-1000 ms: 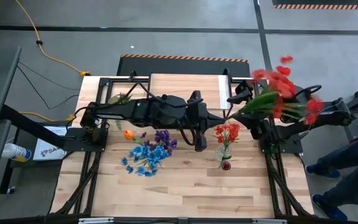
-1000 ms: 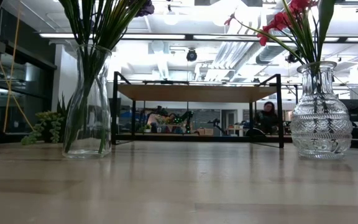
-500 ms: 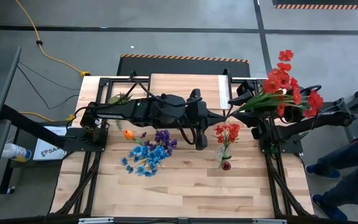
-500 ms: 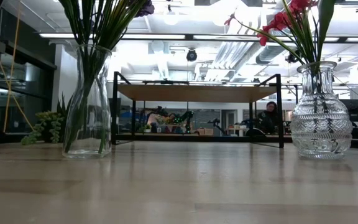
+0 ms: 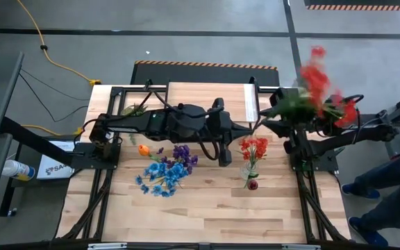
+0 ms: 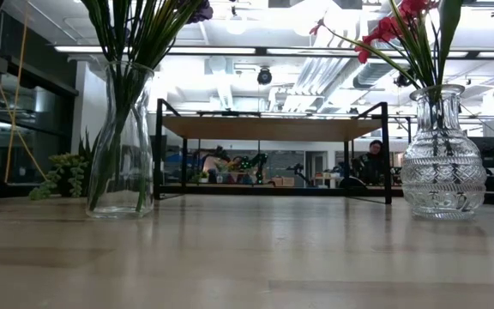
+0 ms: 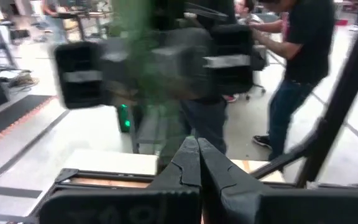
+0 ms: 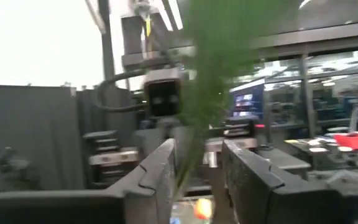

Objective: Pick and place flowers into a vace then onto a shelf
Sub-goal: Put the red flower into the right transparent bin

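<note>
Grey concrete floor [image 5: 207, 28], yellow cable [image 5: 47, 52] — ceiling lights [image 6: 256, 53]

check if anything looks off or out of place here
One thing: a bunch of red flowers hangs off the table's far right corner, blurred in motion, stems between the right gripper fingers. Both vases stand upright; nothing spilled.

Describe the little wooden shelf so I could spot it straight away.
Look at the far edge of the big light-wood tabletop, midway between the two dark arms. There stands a low rectangular light-wood board on thin black metal legs, like a small bench. Unlike the two glass vases, it stands bare.
</note>
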